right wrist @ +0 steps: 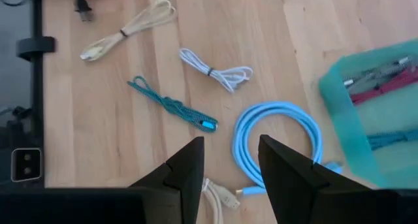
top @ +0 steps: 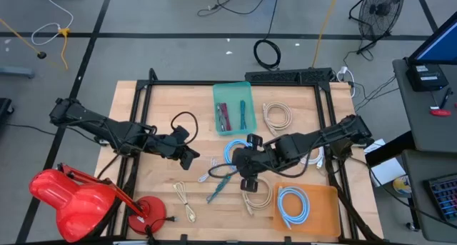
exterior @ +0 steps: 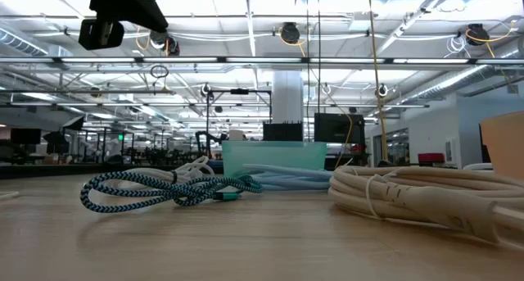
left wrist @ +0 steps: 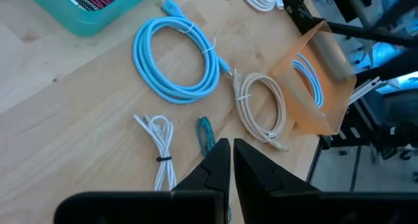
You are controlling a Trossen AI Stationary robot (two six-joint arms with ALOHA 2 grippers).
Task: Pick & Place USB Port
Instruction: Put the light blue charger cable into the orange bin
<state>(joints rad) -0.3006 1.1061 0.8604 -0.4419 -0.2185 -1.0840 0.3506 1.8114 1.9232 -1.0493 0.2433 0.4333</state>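
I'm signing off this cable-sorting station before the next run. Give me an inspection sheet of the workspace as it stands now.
Surface: wooden table, bare between items.
Job's things: teal tray holding red and teal cables; orange tray holding a light blue coil.
Clutter: red desk lamp at the left front corner.
Grippers: left tool shut, holding nothing, above the table; right tool open, holding nothing, over the blue coil.
Cables: light blue coil, teal braided cable, white cable, beige coils loose on the table.
Surroundings: floor fan, black cable loop on the floor.
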